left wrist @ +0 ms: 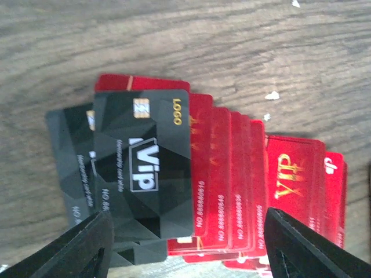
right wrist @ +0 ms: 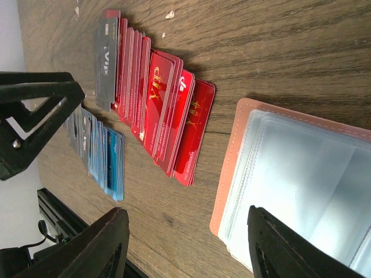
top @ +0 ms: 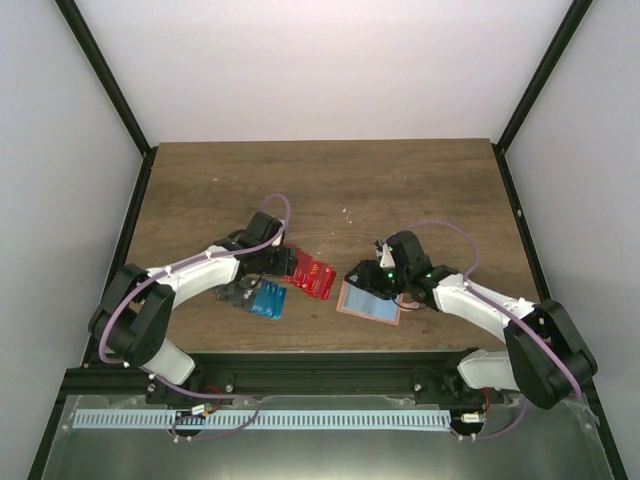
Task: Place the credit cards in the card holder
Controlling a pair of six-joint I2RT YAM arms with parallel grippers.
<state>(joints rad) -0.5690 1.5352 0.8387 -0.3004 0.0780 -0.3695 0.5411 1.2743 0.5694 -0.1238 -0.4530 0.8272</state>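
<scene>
- The left gripper point(left wrist: 186, 231) has its two black fingers point(left wrist: 87, 246) spread wide with nothing pinched. They straddle the near end of a fanned row of thin plastic credit cards point(left wrist: 203, 174) lying flat on the brown wooden table point(left wrist: 232, 35).
- Between those fingers the top card is a dark grey-black faceted card marked VIP point(left wrist: 145, 168). A second dark card peeks out toward one finger, and glossy red cards point(left wrist: 232, 185) overlap in steps toward and past the other.
- The right gripper point(right wrist: 186, 231) is likewise parted and empty, hovering low over the table.
- Under and beyond one of its fingers lies the flat tan-pink leather-like card holder point(right wrist: 229, 174), opened out with its clear plastic sleeves facing up. Whether any sleeve is already filled I cannot tell.
- Past its other finger a short stack of bright blue cards point(right wrist: 110, 156) lies beside the red fan, apart from the holder.
- As I judge it, the step in hand is picking a card from the fan, with the holder waiting open.
- The next move likely calls for the left fingers to close on a single card's edges — the cards are thin, glossy and overlapped, so one may need sliding free first — while the right fingers steady a sleeve mouth.
</scene>
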